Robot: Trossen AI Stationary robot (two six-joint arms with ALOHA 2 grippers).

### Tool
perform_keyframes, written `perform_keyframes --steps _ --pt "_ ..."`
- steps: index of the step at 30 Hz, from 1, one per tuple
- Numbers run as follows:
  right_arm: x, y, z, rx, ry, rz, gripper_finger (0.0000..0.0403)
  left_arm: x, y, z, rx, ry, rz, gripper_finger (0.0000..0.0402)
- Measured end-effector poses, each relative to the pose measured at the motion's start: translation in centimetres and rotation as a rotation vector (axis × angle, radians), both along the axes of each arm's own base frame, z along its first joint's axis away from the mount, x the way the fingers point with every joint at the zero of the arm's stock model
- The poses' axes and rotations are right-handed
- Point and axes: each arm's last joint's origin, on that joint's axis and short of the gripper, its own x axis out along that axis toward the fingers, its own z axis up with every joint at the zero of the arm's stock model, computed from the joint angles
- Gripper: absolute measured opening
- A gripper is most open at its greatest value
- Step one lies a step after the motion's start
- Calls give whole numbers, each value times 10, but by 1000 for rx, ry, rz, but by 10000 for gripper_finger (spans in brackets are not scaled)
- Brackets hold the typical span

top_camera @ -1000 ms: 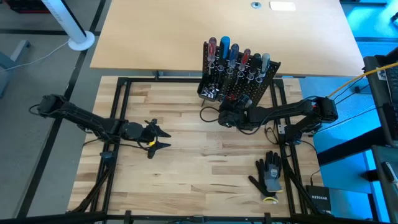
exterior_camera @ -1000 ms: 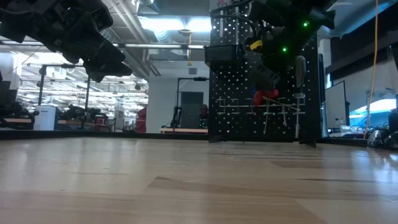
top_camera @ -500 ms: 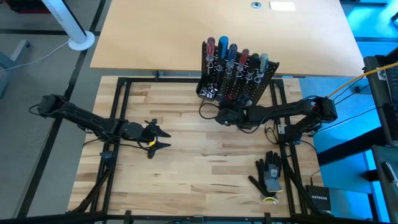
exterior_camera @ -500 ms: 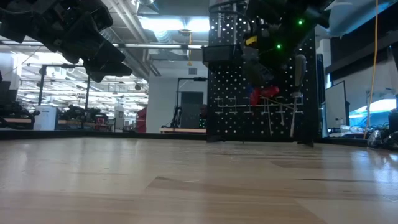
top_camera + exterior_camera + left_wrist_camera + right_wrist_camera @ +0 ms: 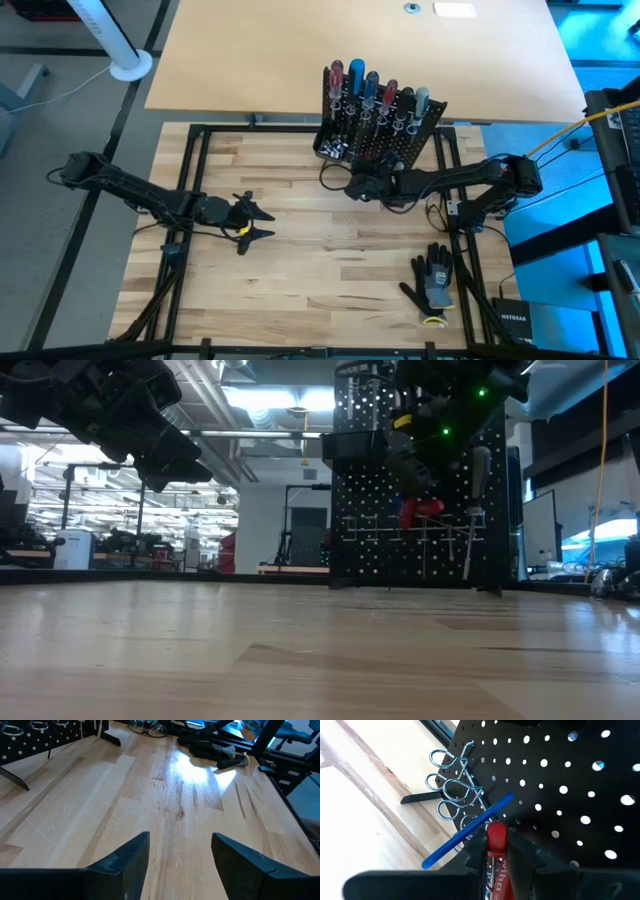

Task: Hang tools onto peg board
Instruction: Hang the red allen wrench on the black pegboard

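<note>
from here i have the right gripper (image 5: 496, 851) pushed up against the front face of the peg board (image 5: 385, 135), which stands at the far edge of the counter (image 5: 300, 270), and its fingers (image 5: 475, 851) are pinched down on a red-handled screwdriver (image 5: 495, 840). the right wrist view gives me what matters: a blue rod lies crosswise just in front of the fingers, across the tool's red end, slanting across the black perforated panel, and its tip lies near the column of silver wire rings (image 5: 451, 787) without visibly passing through any of them. so the rings lie just ahead of the rod and to one side of it, and the rod is tilted against the line of that column; i judge i need to bring the long axis in line with a ring before i feed it in. several other tools (image 5: 375, 90) already stand in the upper rings, handles up. the left gripper (image 5: 179, 860) hovers over bare wood well away from the board, fingers spread wide and holding nothing, so the right arm is clearly the nearer one. a work glove (image 5: 432, 278) lies on the counter near the right arm's base. there is white lettering on the red handle, too cut off to read; a black box (image 5: 518, 322) off the counter edge reads "netgear".
</note>
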Motion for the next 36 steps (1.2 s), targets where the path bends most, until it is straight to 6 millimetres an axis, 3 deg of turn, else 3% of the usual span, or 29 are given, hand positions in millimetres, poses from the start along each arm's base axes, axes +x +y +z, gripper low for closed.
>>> perform_keyframes --steps 17,36 --pt "1 30 2 -86 8 62 55 0 0 0 7 1 -3 203" --pt "11 29 14 -136 -169 -2 57 0 0 -1 9 8 -3 203"
